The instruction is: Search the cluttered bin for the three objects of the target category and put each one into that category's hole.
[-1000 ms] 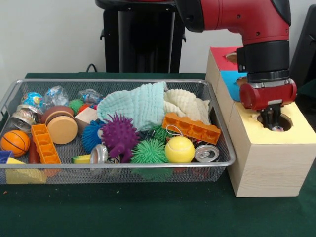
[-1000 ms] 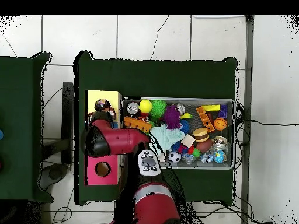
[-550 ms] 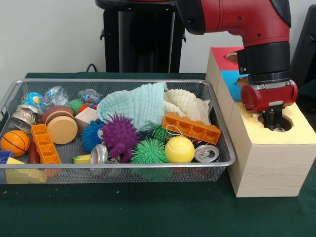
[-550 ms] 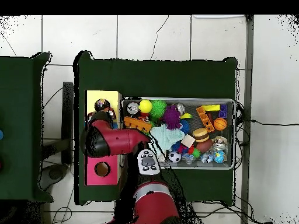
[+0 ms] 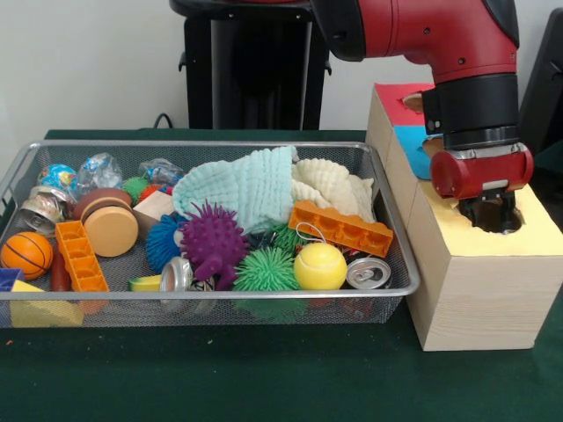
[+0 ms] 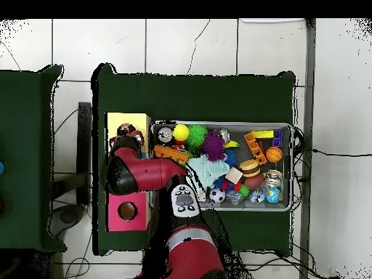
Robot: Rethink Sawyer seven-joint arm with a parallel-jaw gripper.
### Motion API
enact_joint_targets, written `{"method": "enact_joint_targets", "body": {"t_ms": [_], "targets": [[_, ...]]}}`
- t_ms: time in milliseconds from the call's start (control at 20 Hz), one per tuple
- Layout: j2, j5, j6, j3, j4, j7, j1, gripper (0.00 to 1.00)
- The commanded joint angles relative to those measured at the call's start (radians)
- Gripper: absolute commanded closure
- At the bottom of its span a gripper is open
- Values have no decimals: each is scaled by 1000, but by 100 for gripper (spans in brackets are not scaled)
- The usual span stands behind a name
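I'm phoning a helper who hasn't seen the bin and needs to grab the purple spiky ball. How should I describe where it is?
Look in the wire mesh bin on the green table, toward its front rail near the middle. The purple spiky ball sits just below the pale green cloth. A blue spiky ball and a green one flank it; it is the only purple one.

Note the dark green table cover (image 5: 264, 378) under everything. A white wall (image 5: 88, 61) stands behind it. From above, you see white floor tiles (image 6: 189, 43), a second green-covered table (image 6: 22, 160) alongside, and loose cables (image 6: 69, 211) between them.
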Motion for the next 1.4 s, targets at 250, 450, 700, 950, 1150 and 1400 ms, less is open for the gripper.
{"method": "enact_joint_targets", "body": {"t_ms": [250, 450, 700, 950, 1150, 1400], "targets": [[100, -94, 90, 34, 118, 115, 0, 0], [80, -97, 71, 15, 121, 118, 12, 0], [-81, -44, 289, -62, 102, 67, 64, 0], [-164, -61, 465, -71, 40, -3, 74, 0], [-175, -74, 511, -57, 12, -2, 58, 0], [-159, -109, 563, -35, -50, -31, 32, 0]]}}
